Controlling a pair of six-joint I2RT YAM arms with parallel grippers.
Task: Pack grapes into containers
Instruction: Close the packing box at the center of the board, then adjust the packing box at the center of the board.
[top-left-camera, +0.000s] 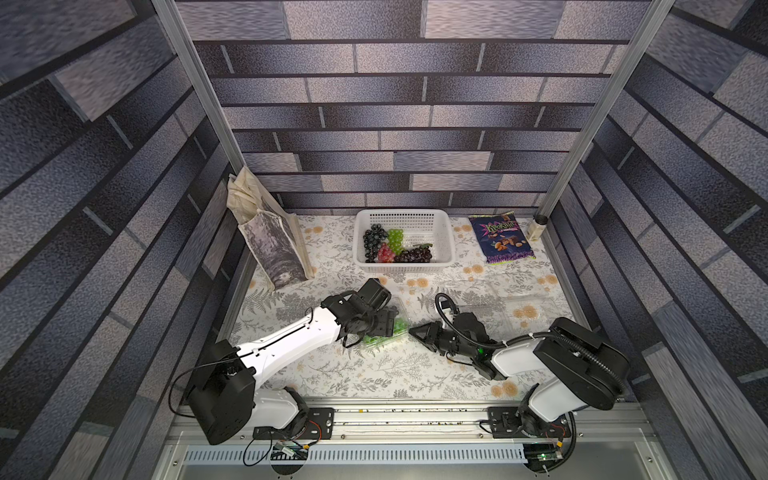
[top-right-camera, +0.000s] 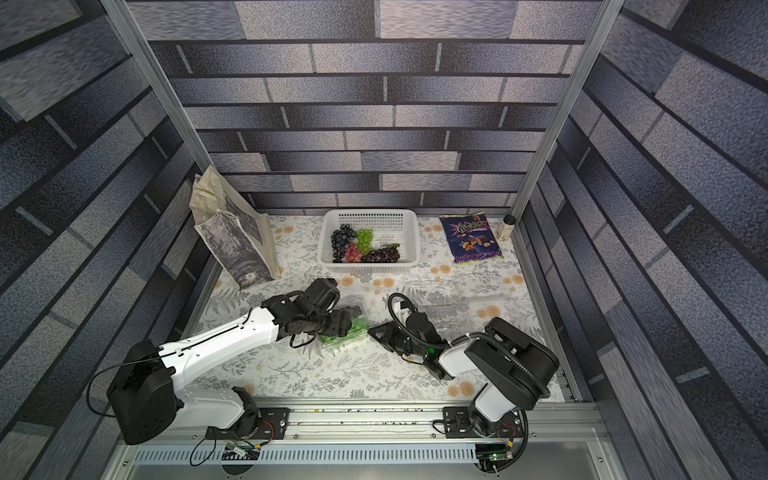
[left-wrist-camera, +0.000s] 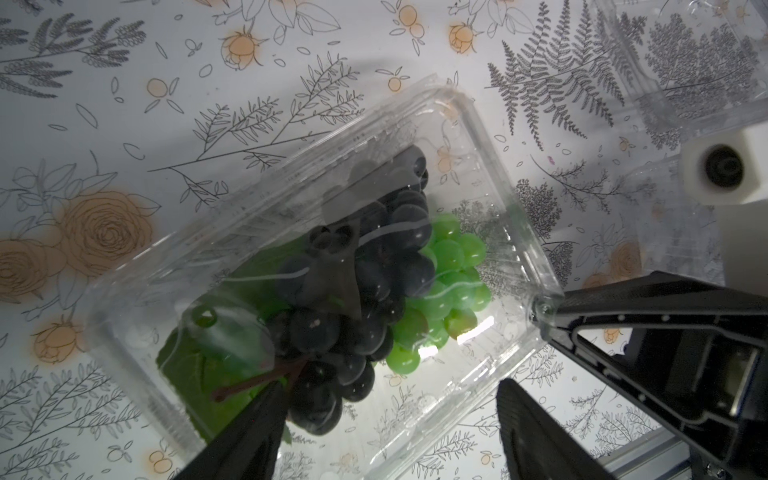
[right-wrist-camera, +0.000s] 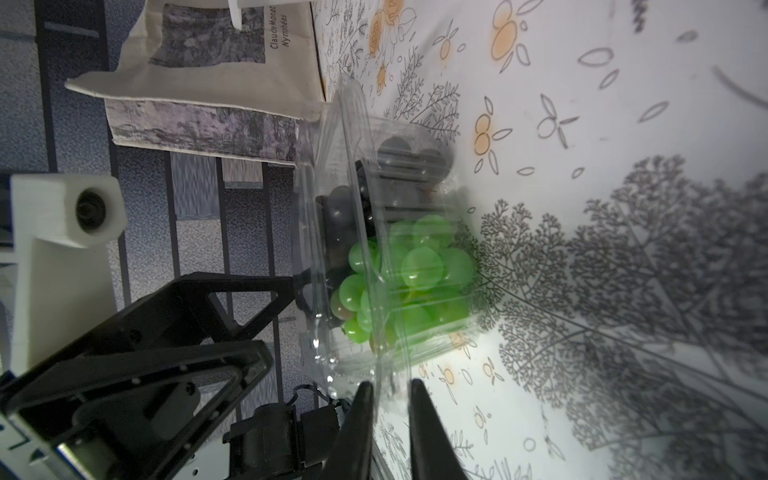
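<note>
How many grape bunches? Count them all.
6. Four in the white basket: black, green, red, dark purple. Two in the clear box: another black, another green. Others may be hidden.

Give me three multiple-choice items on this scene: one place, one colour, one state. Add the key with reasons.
1. The filled box sits:
A. in the basket
B. between the left gripper and right gripper
C. on the snack bag

2. It holds:
A. red grapes only
B. green grapes and black grapes
C. nothing

3. The left gripper is:
A. open
B. shut on a bunch
C. shut on the basket

Key:
1 B: there is a gripper on either side of it in both top views.
2 B: both colours show through the plastic.
3 A: its fingers stand wide apart in the left wrist view.
</note>
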